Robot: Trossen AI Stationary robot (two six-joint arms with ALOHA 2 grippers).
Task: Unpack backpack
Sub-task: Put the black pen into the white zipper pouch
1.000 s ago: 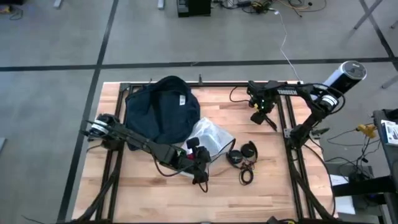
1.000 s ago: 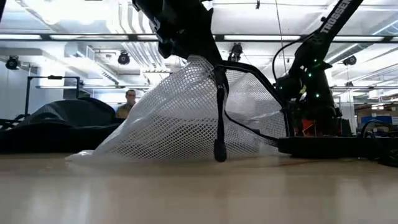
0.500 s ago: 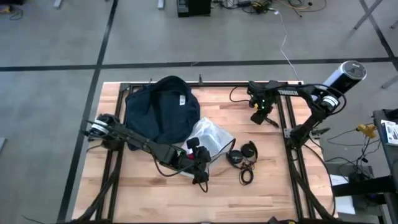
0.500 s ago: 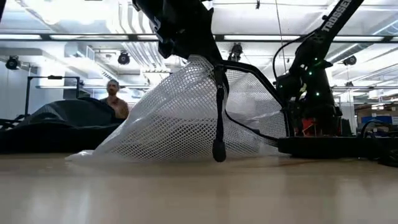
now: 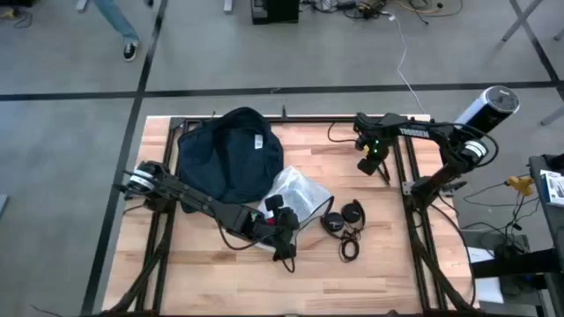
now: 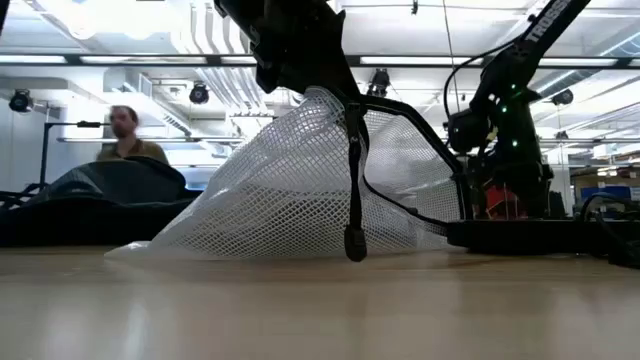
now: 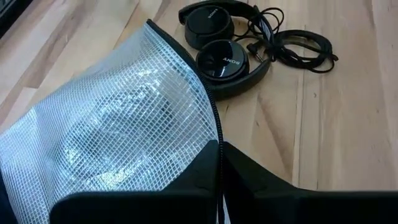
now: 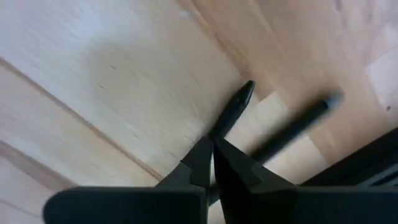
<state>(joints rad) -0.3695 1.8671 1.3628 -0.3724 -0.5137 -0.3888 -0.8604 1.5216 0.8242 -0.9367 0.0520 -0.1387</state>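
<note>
High view: the backpack [image 5: 227, 158] — a floppy dark navy bag with a small white label — lies on the far left part of the wooden table [image 5: 379, 264]. Just beside its near right edge rests a silvery mesh pouch [image 5: 297, 194], partly overlapping it. The left gripper [image 5: 280, 222] has its fingers pinched together on the pouch's near edge, lifting it into a tent shape in the low view. Black headphones [image 5: 342, 218] with coiled cables [image 5: 350, 243] lie just right of the pouch. The right gripper [image 5: 372, 158] hovers over the table's far right corner, fingers closed — holding nothing. A person [image 6: 124, 135] stands in the room behind.
</note>
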